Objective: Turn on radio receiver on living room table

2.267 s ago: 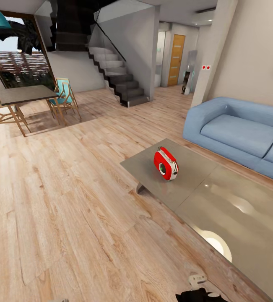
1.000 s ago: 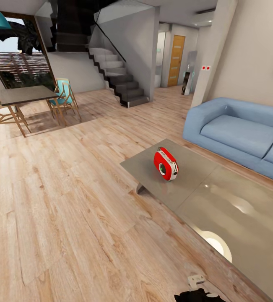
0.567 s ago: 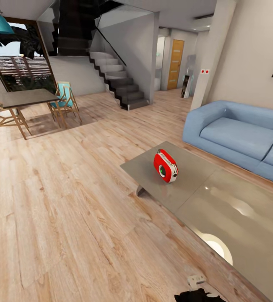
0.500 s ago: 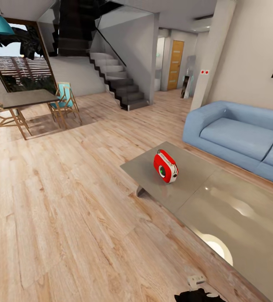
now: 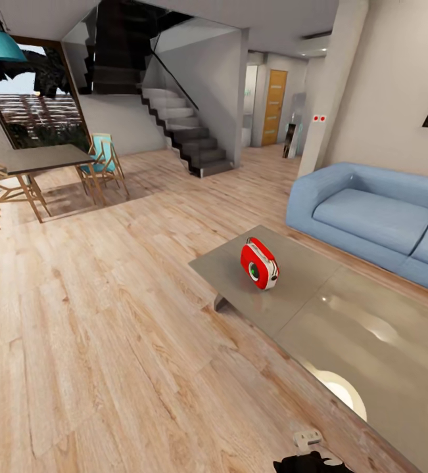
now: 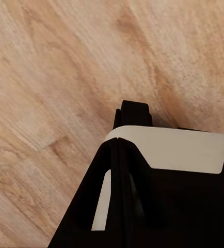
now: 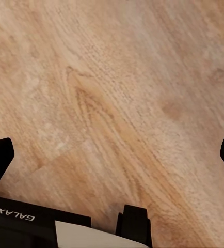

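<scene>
The red radio [image 5: 260, 263] stands near the far corner of the low table [image 5: 371, 341], and with your right gripper [image 7: 112, 150] spread wide and the left one's state unclear, you could clip the table edge driving closer.

Glossy red plastic radio receiver [image 5: 260, 263] on the glossy reflective table [image 5: 378, 341]; matt wood-plank floor [image 5: 102, 328].

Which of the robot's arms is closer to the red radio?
Probably the right: the radio stands right of middle in the head view. Both wrist cameras see wood floor, so neither arm is near it.
</scene>
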Robot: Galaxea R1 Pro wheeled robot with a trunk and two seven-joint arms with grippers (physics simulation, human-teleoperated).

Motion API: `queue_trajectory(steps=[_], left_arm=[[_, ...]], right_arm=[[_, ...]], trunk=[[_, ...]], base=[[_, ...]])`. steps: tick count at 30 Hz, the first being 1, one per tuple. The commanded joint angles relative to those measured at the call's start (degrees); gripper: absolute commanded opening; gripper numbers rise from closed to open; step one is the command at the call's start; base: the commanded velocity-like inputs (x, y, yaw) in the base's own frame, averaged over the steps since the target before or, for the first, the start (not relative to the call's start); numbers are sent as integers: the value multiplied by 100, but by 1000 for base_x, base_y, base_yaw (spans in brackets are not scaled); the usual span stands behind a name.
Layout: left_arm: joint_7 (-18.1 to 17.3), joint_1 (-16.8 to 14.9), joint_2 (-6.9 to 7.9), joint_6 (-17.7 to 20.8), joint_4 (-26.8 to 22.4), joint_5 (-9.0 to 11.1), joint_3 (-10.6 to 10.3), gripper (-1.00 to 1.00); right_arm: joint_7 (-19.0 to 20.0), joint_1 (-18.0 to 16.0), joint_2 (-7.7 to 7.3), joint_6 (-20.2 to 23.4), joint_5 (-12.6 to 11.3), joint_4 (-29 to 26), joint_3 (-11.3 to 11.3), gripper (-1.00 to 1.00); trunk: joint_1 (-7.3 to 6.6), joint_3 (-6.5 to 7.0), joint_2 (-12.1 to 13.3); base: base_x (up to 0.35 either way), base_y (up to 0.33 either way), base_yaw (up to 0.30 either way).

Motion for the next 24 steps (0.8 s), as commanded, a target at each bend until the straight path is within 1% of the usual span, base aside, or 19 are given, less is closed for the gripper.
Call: queue_trajectory(steps=[1, 24], left_arm=[[0, 0, 2, 0, 0, 0, 0, -100], [0, 0, 2, 0, 6, 0, -1, -100]], right_arm=[[0, 0, -3, 2, 0, 1, 0, 100], [0, 0, -10, 5, 9, 3, 0, 100]], trunk=[[0, 2, 0], [0, 7, 0]], base=[[0, 0, 0], [0, 0, 0]])
